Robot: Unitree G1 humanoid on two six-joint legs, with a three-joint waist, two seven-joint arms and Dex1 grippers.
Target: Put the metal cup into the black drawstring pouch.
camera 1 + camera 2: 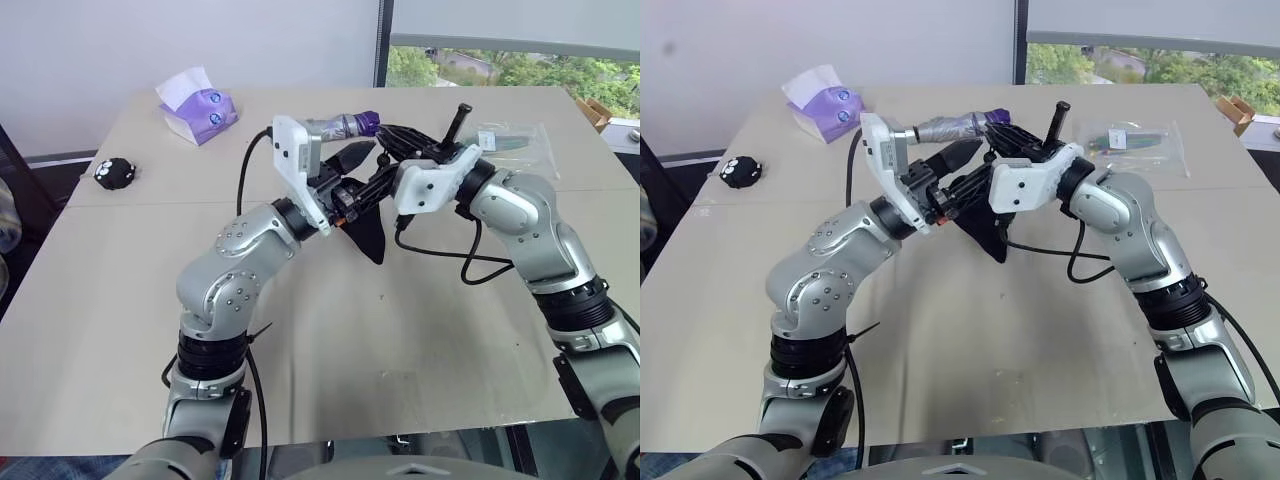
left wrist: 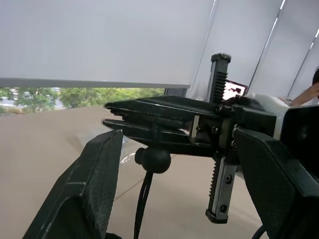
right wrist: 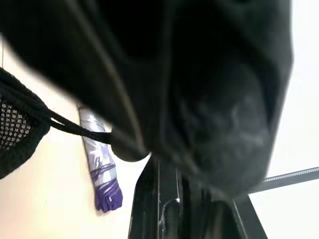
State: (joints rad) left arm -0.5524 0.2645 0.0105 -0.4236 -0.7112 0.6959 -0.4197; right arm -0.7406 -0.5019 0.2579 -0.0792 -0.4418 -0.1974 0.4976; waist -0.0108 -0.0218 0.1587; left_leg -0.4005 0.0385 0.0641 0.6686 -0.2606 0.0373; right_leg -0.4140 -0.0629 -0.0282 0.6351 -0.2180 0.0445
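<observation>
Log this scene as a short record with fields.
surface: beige table
pouch: black drawstring fabric pouch hanging above the table, pinched by the right gripper
left gripper: left gripper open beside the pouch
cup: not seen; whether inside the pouch cannot be told
far side: folded silver umbrella with purple handle, purple tissue pack, black fuzzy ball, clear plastic bag

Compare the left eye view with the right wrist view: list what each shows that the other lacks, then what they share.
Left eye view, not the wrist: tissue box, black fuzzy ball, clear plastic bag. Right wrist view, not the eye: the pouch cord's round stopper. Shared: black drawstring pouch, silver umbrella.
</observation>
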